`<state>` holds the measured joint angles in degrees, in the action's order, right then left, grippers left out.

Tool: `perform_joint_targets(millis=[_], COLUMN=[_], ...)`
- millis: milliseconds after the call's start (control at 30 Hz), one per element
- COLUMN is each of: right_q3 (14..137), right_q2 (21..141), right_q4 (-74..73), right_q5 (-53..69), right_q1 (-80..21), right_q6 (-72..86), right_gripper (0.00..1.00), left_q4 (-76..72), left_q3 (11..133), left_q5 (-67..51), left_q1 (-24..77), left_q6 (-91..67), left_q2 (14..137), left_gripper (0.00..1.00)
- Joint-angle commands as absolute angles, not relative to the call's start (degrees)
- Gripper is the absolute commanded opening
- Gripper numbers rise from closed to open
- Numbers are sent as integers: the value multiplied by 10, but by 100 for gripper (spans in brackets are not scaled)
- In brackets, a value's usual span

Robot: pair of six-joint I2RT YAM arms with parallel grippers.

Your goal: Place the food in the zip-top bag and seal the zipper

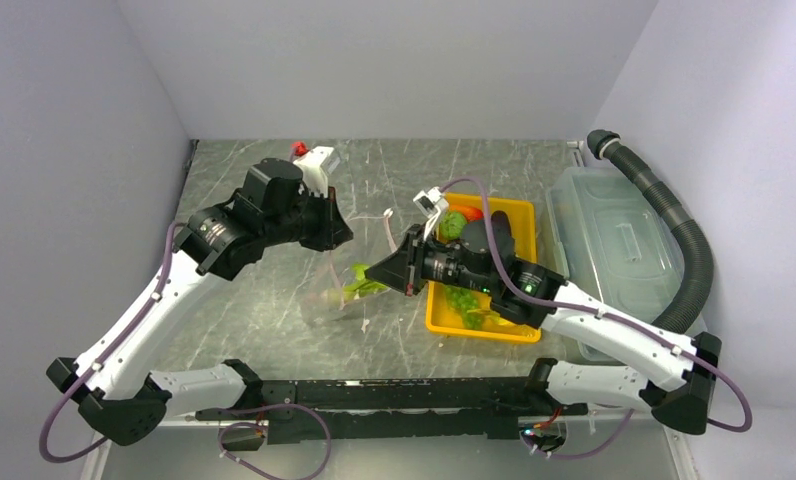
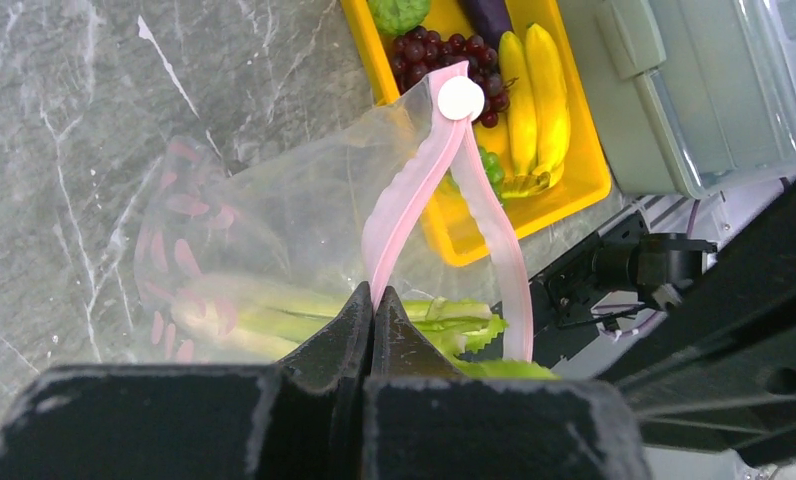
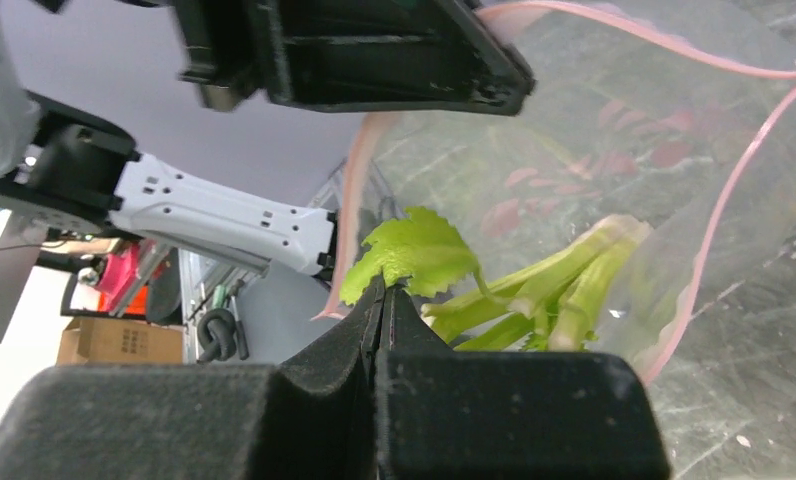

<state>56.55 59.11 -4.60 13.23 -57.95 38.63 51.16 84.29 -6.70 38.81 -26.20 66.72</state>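
pinching the zipper [image 2: 414,190] in the closed left hand [image 2: 372,296]; closed right hand [image 3: 384,292] grips the celery [image 3: 419,255] leaf.

Robot lab: grey-walled booth [image 1: 394,60], marbled table [image 1: 494,160]

Zip-top bag [image 1: 326,292] faint, blurred; yellow tray [image 1: 519,206] half hidden behind right arm [image 1: 599,322].

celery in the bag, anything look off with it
Yes: the celery is only partly inside the zip-top bag; its leafy end pokes out past the zipper, pinched in the right tool.
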Motion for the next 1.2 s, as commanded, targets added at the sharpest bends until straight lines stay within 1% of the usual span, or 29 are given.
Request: perform_joint_targets(millis=[0, 200, 300, 433, 467, 533, 667, 1167], right_q3=[602, 633, 644, 671, 675, 683, 699, 774], right_q2=[620, 660, 670, 684, 684, 683, 680, 715], right_q4=[-94, -146, -167, -196, -200, -204, -214, -273], right_q5=[96, 60, 22, -12, -18, -23, -31, -65], right_q1=[-587, -605, -615, -628, -630, -633, -636, -648], right_q6=[387, 377, 374, 359, 355, 350, 338, 297], right_gripper=[0, 0, 1, 28, 32, 36, 37, 38], left_q4=[480, 476, 469, 463, 462, 461, 459, 460], left_q3=[843, 848, 847, 844, 843, 842, 839, 838], left_q5=[-88, -101, -108, -114, -115, -113, -109, -90], left_q1=[387, 387, 388, 387, 388, 388, 388, 388], left_q6=[-262, -267, -270, -273, -273, -273, -273, -273], left_q2=[650, 657, 658, 662, 663, 666, 668, 674], left_gripper=[0, 0, 0, 0, 0, 0, 0, 0])
